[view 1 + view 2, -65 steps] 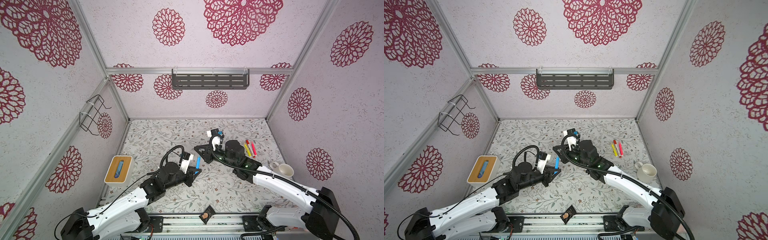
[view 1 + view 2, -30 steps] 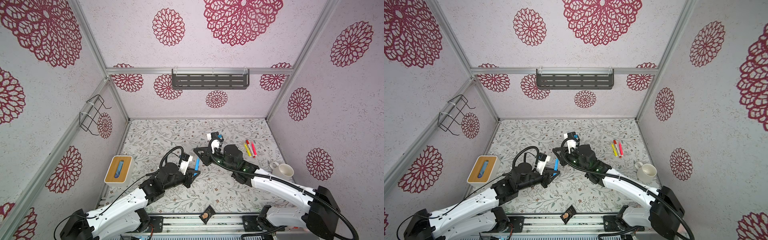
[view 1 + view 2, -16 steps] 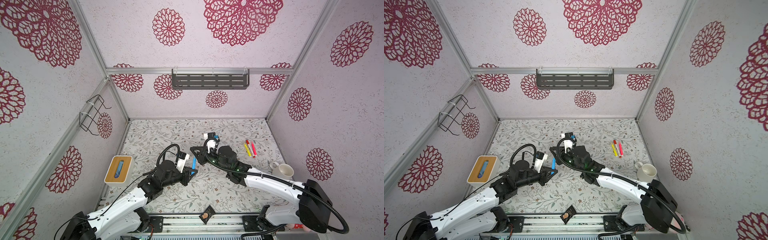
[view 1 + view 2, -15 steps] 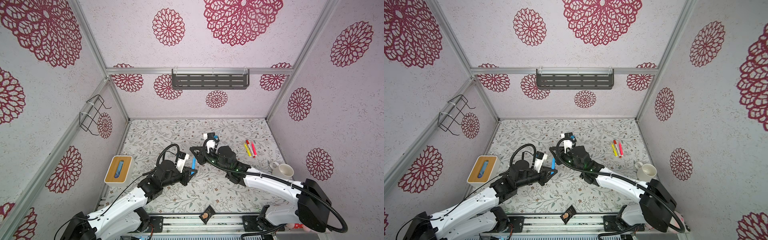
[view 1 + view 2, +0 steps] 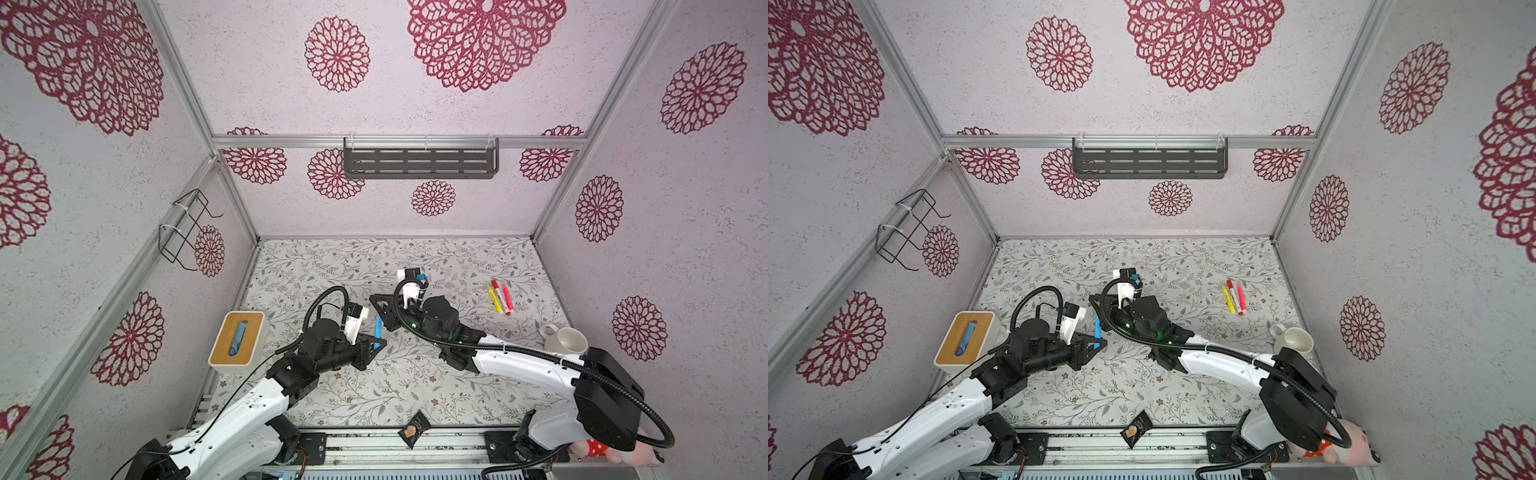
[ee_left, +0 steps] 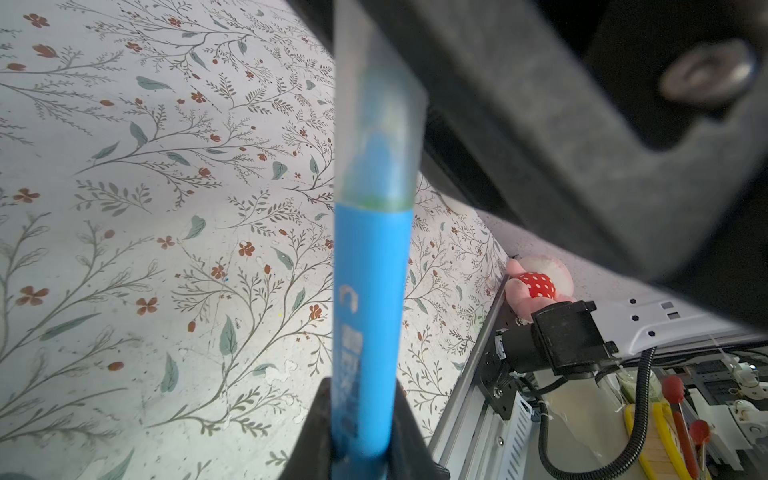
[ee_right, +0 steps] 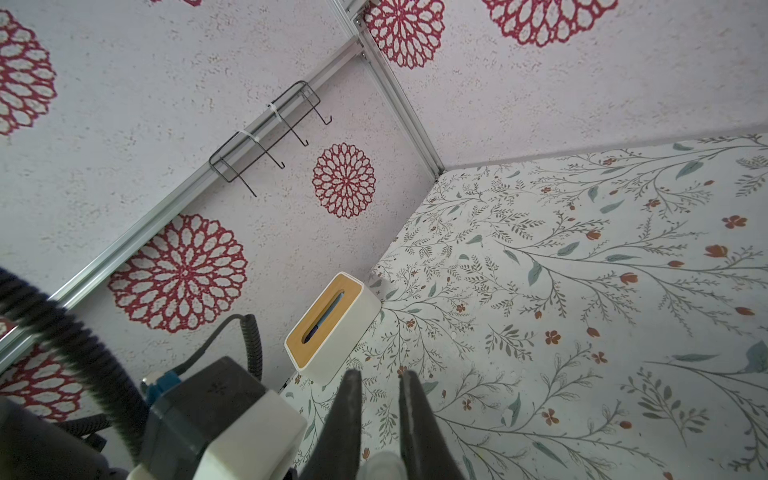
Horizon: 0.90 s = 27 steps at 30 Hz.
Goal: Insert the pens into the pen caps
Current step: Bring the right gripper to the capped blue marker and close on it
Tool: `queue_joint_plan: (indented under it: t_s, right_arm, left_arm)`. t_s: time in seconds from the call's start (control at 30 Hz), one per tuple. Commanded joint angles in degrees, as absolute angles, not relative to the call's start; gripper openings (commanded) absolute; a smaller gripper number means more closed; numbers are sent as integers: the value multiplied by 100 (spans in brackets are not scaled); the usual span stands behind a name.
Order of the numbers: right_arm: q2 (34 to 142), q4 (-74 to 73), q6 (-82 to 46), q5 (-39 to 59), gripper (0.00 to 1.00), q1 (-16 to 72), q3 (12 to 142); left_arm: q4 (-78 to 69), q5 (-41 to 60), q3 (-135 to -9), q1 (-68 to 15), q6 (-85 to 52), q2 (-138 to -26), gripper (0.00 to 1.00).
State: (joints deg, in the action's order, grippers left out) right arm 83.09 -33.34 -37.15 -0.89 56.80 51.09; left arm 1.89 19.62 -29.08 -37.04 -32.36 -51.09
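**Blue pen at the cap, mid-table**

We find the left gripper point(image 6: 360, 440) clamped tight on the lower barrel of the blue pen point(image 6: 370, 299). The pen sticks out past the fingertips over the middle of the table point(image 5: 332, 266), between the two arms.

The right gripper point(image 7: 381, 382) has its fingers drawn close, with a narrow gap. A pale thing sits in that gap, and we take it for the cap point(image 6: 376, 124).

In the left wrist view the cap is a frosted sleeve over the pen's free end, with blue showing through it. We judge the tip has entered. We cannot tell whether it is seated.

Three more pens point(image 5: 500, 297), yellow, red and pink, lie side by side on the right of the table, well apart from both grippers.

Handling, as we judge it:
- **Pen:** light, stiff and smooth-barrelled. It is likely to slide or swivel between the pads if pushed off-axis. The low hold is sound, since it leaves the working end clear.
- **Cap:** tiny, light and thin-walled. It should be held across its sides near the closed end, with the mouth left free. A hard squeeze may pinch the mouth out of round, and a loose one may let it pop out.
- **Push:** straight along the barrel, with both pieces in line.
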Motion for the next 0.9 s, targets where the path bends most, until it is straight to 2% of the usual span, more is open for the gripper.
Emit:
queue_joint_plan:
  t_s: [0.0,0.33,0.47,0.53,0.6,0.87]
  right_arm:
    - [8359,-2159,-3801,1144,0,6405,4701]
    - [8302,-2008,-3615,1008,1,6442,4904]
    - [8319,-1396,-3202,811,23,6425,5452]
    - [8275,-1115,-3018,611,42,6416,5661]
    - [8200,-989,-2868,537,52,6387,5775]
    - [7716,-809,-2698,333,55,6284,5729]
  left_arm:
    - [-1257,1054,-3278,-3238,-3430,-4831,0]
    - [-1064,1276,-3283,-3114,-3459,-4893,0]
    - [-1142,1344,-3068,-3144,-3577,-4907,0]
    - [-1070,1292,-2983,-3164,-3573,-4832,0]
    - [-977,1257,-2912,-3183,-3536,-4746,0]
    - [-708,1050,-2696,-3330,-3423,-4565,0]
